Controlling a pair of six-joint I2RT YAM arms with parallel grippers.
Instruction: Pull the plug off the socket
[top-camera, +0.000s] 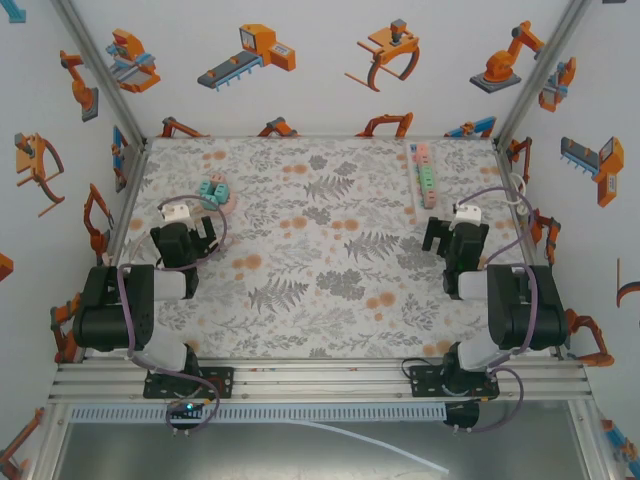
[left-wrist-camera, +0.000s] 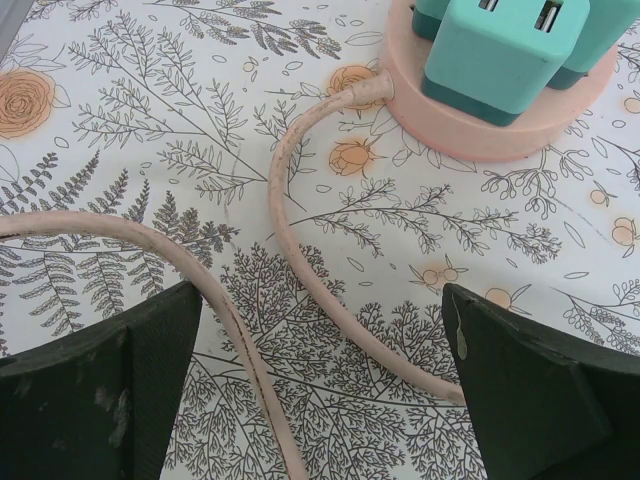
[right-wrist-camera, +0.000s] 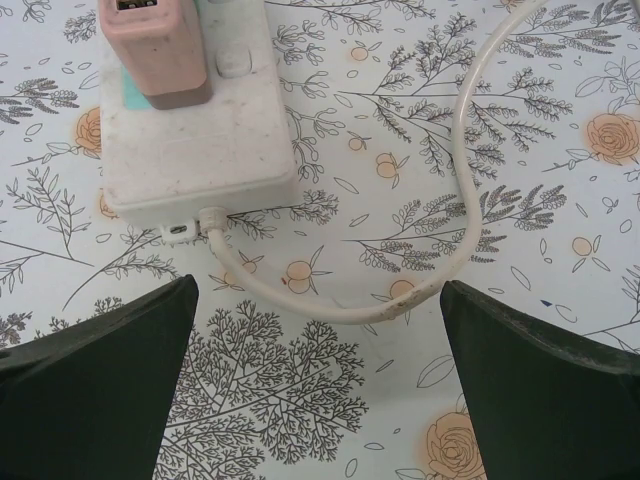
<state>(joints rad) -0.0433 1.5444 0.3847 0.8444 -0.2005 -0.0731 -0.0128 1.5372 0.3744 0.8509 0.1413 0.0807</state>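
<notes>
The flat floral-patterned table covering (top-camera: 320, 290) is giving both arms a level floor to work over. The left gripper (top-camera: 187, 232) and the right gripper (top-camera: 455, 228) are hovering low above it, each spread as wide as it goes and holding nothing, probably so that either can straddle a plug body.

From the right gripper (right-wrist-camera: 318, 285), the long whitish plastic power strip (right-wrist-camera: 190, 150) is lying at 11 o'clock, with a pink block-shaped plug (right-wrist-camera: 155, 45) standing seated in it. From the left gripper (left-wrist-camera: 320, 295), the round pink plastic socket base (left-wrist-camera: 470, 135) is lying at 1 o'clock, with teal cube-shaped plugs (left-wrist-camera: 495, 50) pressed into it. I am judging that either plug could be the target; neither is being touched.

The pink rubber cable (left-wrist-camera: 277, 195) is leaving the base at its 9 o'clock side and looping between the left fingers. The thin white cable (right-wrist-camera: 466, 215) is curling off the strip's near end.
</notes>
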